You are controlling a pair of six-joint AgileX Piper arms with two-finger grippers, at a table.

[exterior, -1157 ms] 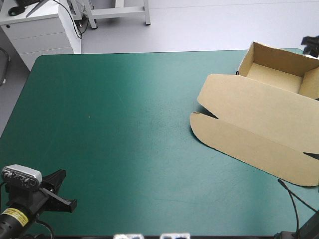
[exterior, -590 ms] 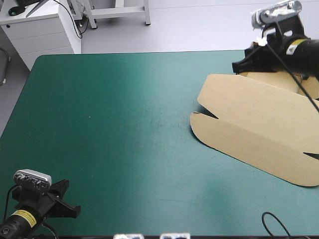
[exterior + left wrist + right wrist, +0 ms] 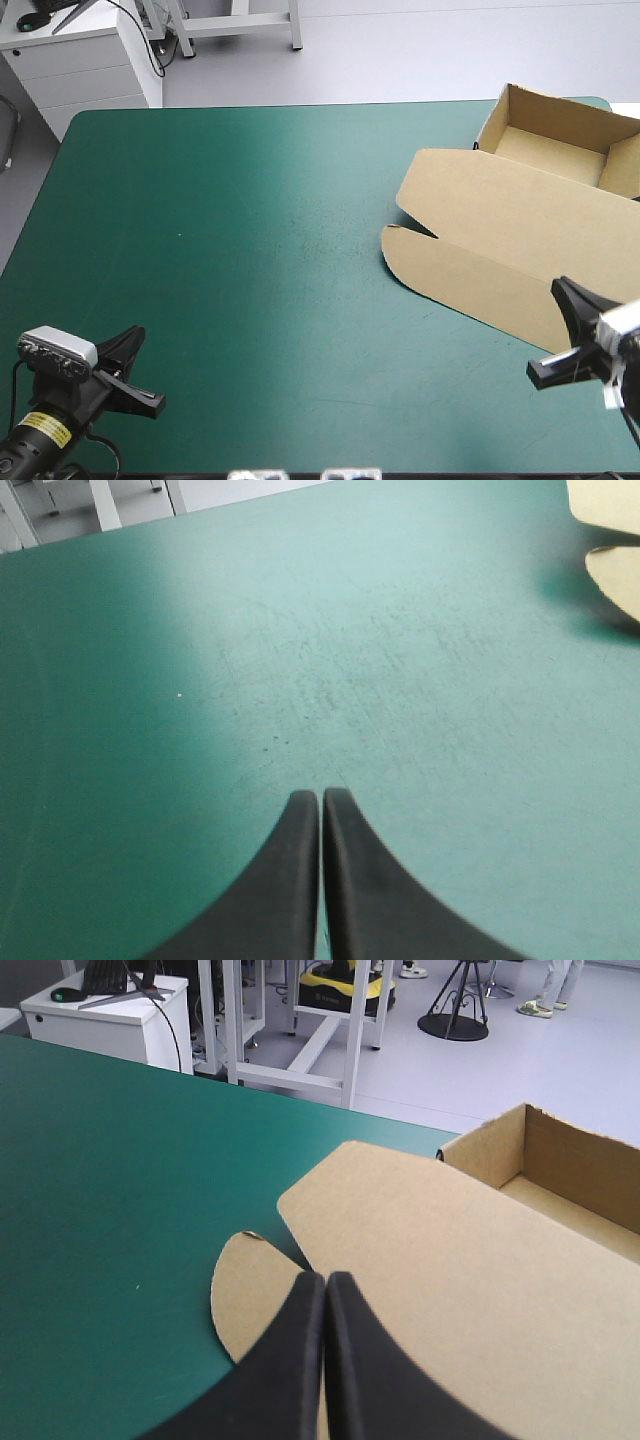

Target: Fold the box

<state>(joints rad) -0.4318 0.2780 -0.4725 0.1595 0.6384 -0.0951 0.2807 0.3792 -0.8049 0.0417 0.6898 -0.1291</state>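
Note:
The brown box (image 3: 510, 235) lies at the table's right side. Its tray (image 3: 555, 145) stands open at the far right corner, walls raised, and the lid (image 3: 430, 1260) lies flat toward the front. In the high view my right gripper (image 3: 560, 330) is at the lid's front edge. Its black fingers (image 3: 300, 1360) are shut in one arch over the lid's rounded flap (image 3: 245, 1290), with no board between them. My left gripper (image 3: 135, 372) is near the front left corner, far from the box. It is shut (image 3: 321, 798) above bare cover, and a lid corner (image 3: 615, 575) shows far ahead.
The teal-green cover (image 3: 250, 230) stretches from the box to the table's left edge. A white drawer cabinet (image 3: 85, 60) stands on the floor beyond the far left corner.
My right arm, just before over the tray at the far right corner, has swung to the front right by the lid's edge. The left gripper has shifted only slightly. The box has not moved.

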